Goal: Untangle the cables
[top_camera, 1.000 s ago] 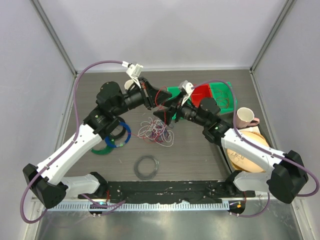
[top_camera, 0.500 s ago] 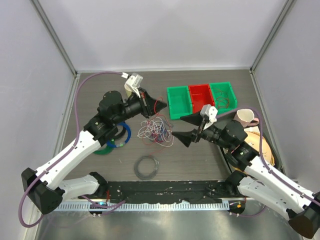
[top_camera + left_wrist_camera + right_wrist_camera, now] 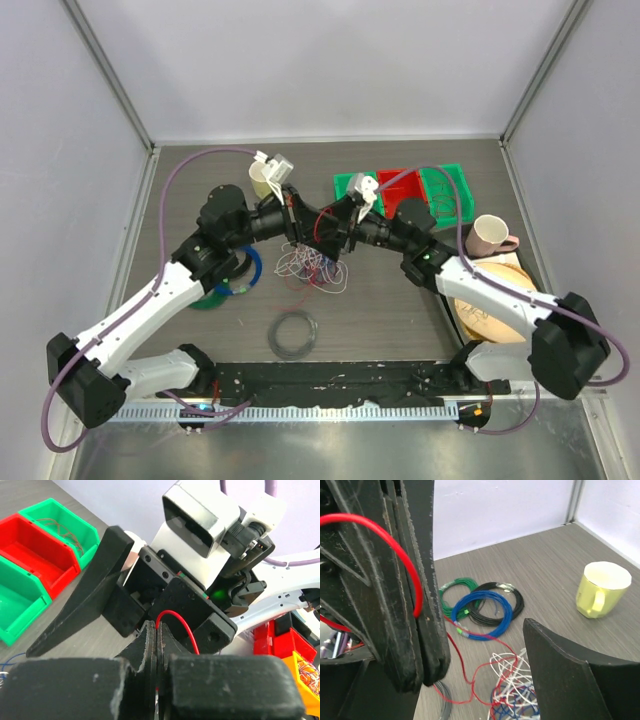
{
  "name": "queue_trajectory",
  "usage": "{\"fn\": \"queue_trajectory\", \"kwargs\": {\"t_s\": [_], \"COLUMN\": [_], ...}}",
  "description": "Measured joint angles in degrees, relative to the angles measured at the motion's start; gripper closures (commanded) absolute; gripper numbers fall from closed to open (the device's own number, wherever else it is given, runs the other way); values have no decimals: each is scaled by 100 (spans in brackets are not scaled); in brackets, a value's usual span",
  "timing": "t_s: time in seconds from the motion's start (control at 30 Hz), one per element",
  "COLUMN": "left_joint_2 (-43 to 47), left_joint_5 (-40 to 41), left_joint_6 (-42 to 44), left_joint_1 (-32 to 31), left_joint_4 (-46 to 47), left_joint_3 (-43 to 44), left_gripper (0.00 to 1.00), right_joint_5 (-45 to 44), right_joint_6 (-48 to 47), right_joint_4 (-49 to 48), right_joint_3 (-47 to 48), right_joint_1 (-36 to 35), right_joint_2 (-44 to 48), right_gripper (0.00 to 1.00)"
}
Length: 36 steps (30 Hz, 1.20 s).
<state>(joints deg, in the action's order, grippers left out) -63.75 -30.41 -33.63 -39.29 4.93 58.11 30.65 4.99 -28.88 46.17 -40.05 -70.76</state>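
The counter (image 3: pixel 390 320) carries the cables (image 3: pixel 312 266) at its middle, a loose tangle of white, red and blue strands. The right gripper (image 3: pixel 330 232) hangs high above them with its jaws wide apart and nothing in them. It is just beside the left gripper (image 3: pixel 156 632), whose jaws are pressed together on a loop of red cable (image 3: pixel 179 622). Bins (image 3: pixel 441 190) sit toward the far right corner. A grey ring (image 3: pixel 295 334) lies by the near edge.

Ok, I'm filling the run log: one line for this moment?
left hand shut on red cable | right hand open, close by | cables tangled on table
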Motion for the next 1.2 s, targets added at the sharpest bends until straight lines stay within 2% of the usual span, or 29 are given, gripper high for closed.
{"fn": "queue_trajectory", "kwargs": {"t_s": [0.17,0.3,0.4,0.43,0.5,0.53,0.67,0.7,0.73,0.77,0.8,0.83,1.0,1.13,1.2], "left_joint_2": [-15,-15,-11,-13,-11,-11,210,249,258,269,295,334,820,1582,2035], "left_joint_5": [-98,-227,-249,-234,-136,-96,48,61,96,127,190,243,866,2074,2951], "left_joint_6": [-68,-190,-299,-334,-365,-374,-363,-363,-354,-339,-330,-293,-140,-57,-184], "left_joint_1": [155,140,98,94,105,122,236,184,131,116,114,103,26,15,13], "left_joint_4": [273,557,695,713,734,765,848,778,756,750,713,671,166,-621,-970], "left_joint_3": [-42,-61,-125,-131,-133,-133,-114,-136,-136,-133,-133,-140,-319,-883,-1349], "left_gripper": [100,100,100,100,100,100,99,93,81,35,11,0,0,0,0], "right_joint_5": [562,907,1113,1207,1333,1373,1228,1128,1062,964,813,608,-883,-2527,-3405], "right_joint_6": [363,992,1543,1775,2015,2100,2218,2177,2120,2039,1928,1845,1561,1467,1447], "right_joint_4": [-774,-2131,-3248,-3558,-3945,-4081,-4122,-4022,-3899,-3698,-3381,-3067,-1117,466,1110], "right_joint_3": [245,48,-103,-118,-118,-116,-50,11,26,20,17,15,79,487,693], "right_joint_1": [-4,-33,-33,-35,-44,-59,42,50,33,24,4,-7,-33,-31,-20], "right_joint_2": [-691,-1069,-1355,-1460,-1598,-1617,-1593,-1534,-1467,-1375,-1252,-1128,-431,107,365], "right_gripper": [28,29,41,55,74,99,99,99,99,99,99,99,99,99,99]}}
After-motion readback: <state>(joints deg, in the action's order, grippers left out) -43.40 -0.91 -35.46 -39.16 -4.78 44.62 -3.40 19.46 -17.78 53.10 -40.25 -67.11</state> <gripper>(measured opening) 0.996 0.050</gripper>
